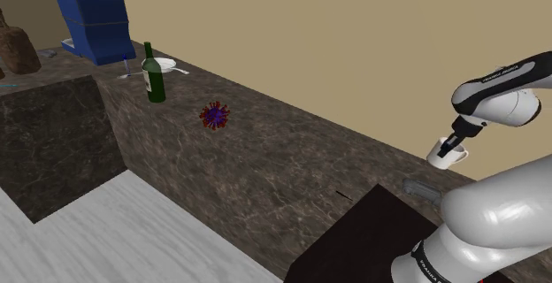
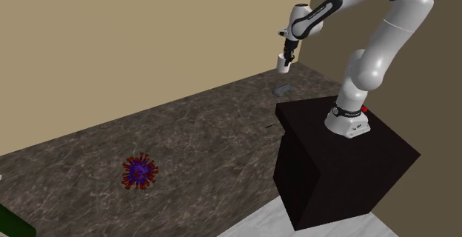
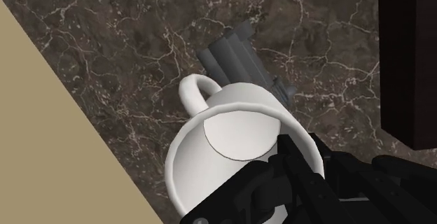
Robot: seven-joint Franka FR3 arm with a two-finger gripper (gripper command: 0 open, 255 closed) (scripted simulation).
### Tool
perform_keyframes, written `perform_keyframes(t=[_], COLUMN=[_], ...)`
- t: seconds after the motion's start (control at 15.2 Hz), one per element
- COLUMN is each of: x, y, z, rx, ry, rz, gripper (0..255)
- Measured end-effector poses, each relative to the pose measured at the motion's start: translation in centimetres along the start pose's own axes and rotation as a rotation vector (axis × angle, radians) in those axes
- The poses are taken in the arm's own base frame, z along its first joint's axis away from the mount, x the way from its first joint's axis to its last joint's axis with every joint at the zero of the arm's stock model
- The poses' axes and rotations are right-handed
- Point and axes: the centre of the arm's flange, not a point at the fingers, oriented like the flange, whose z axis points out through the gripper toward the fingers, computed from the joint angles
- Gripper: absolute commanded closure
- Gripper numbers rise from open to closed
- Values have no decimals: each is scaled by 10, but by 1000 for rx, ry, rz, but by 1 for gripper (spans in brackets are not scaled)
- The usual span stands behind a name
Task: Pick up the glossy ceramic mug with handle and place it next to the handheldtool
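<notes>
Gripper (image 1: pixel 452 143) clamps white mug (image 1: pixel 442 156) (by its rim) above grey handheld tool (image 1: pixel 421 187).

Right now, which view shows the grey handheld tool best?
The wrist view: the grey tool lies close up on the counter, partly hidden behind the white mug. The shoulder and second exterior views show it as a small grey shape.

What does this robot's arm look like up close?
The arm is a chain of rounded glossy white segments with dark joints and small dark lettering, too small to read. It ends in an all-black gripper with two fingers. A red mark sits by its base.
</notes>
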Motion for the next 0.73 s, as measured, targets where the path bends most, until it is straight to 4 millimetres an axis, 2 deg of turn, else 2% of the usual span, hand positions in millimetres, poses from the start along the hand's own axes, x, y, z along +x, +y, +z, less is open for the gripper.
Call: perform_keyframes(t=[0.73], x=[-110], y=[95], z=[0], rx=[1], ry=[-5], rz=[-1], gripper=[255])
